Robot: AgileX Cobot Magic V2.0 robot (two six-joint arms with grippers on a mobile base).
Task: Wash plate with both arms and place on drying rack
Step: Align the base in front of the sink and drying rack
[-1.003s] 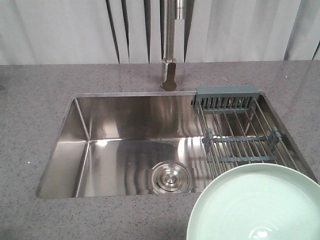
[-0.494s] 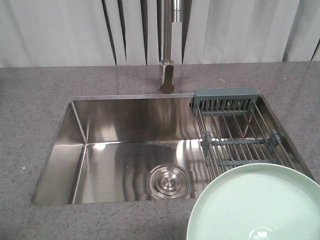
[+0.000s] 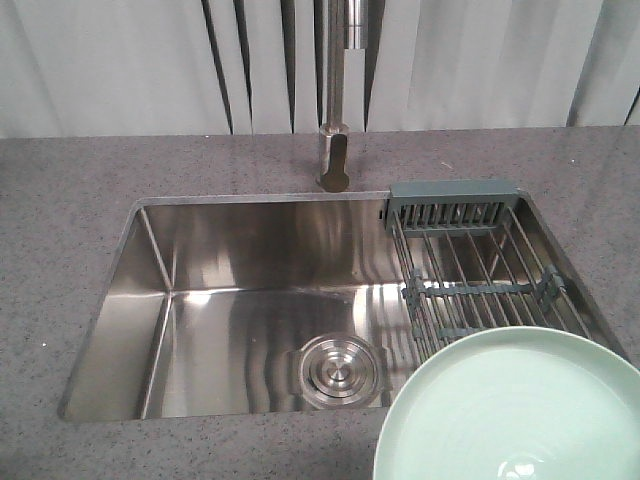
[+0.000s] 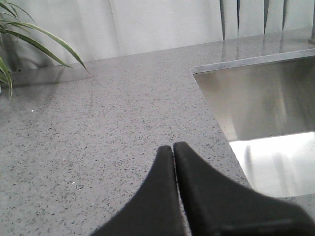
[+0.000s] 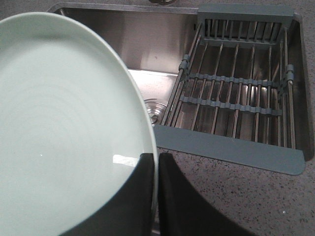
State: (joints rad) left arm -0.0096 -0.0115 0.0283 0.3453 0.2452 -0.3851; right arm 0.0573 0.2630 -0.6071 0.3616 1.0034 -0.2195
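Note:
The pale mint-green plate (image 3: 510, 410) fills the bottom right of the front view, above the counter edge and the near end of the drying rack (image 3: 480, 280). In the right wrist view the plate (image 5: 64, 132) is held by its rim, with my right gripper (image 5: 155, 156) shut on it, one finger on each face. The drying rack (image 5: 236, 93) of metal wires with grey-green end pieces spans the right part of the sink. My left gripper (image 4: 173, 148) is shut with nothing in it, above the counter left of the sink.
The steel sink basin (image 3: 250, 320) has a round drain (image 3: 338, 372) and a faucet (image 3: 335, 90) behind it. Grey speckled countertop (image 4: 98, 123) surrounds it. A plant's leaves (image 4: 19, 39) show at the far left in the left wrist view.
The front view has shifted slightly, so the sink sits a little lower and more to the left in it. The plate keeps its place in the frame.

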